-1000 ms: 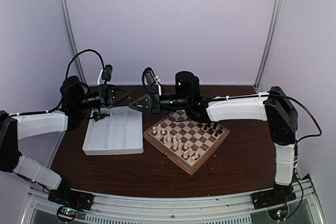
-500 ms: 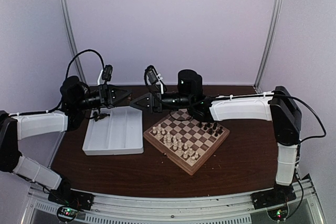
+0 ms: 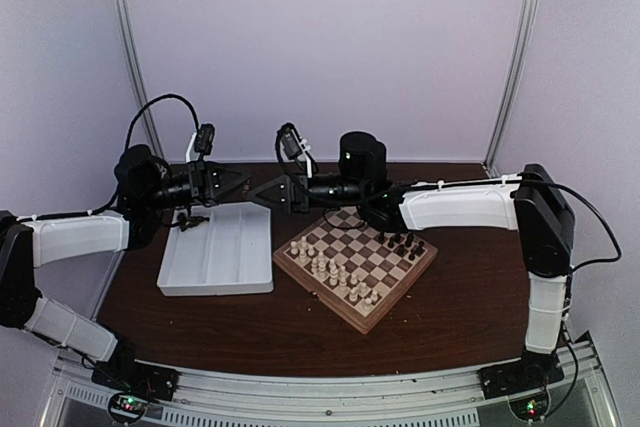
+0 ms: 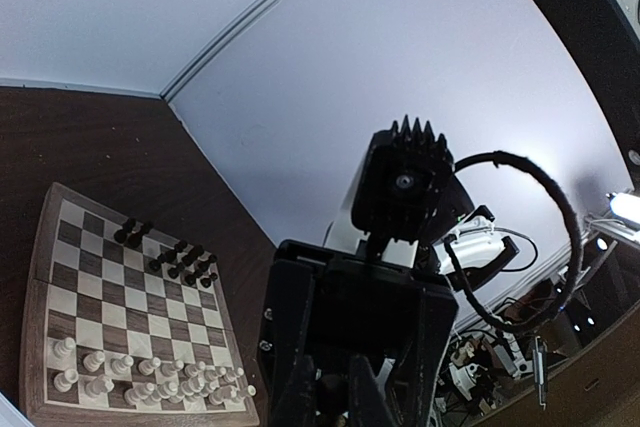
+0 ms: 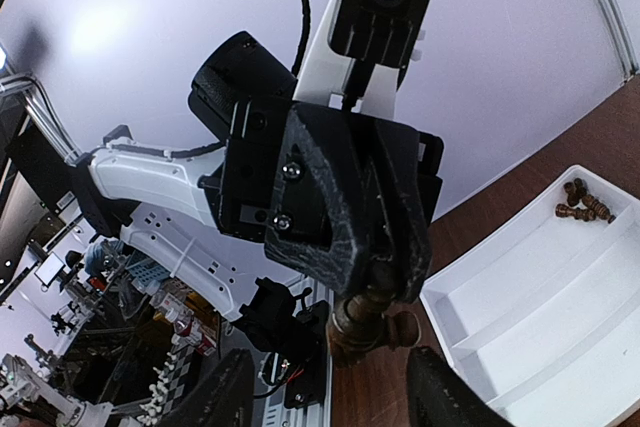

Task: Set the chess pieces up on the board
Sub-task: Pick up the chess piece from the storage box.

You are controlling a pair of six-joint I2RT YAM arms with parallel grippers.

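Left tool tight around a dark chess piece, right tool apart, just short of it.

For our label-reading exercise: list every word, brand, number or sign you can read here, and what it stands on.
None can be read.
The board and white tray show no lettering; background clutter in the wrist views is too blurred to read.

text: none legible | labels: none | numbers: none
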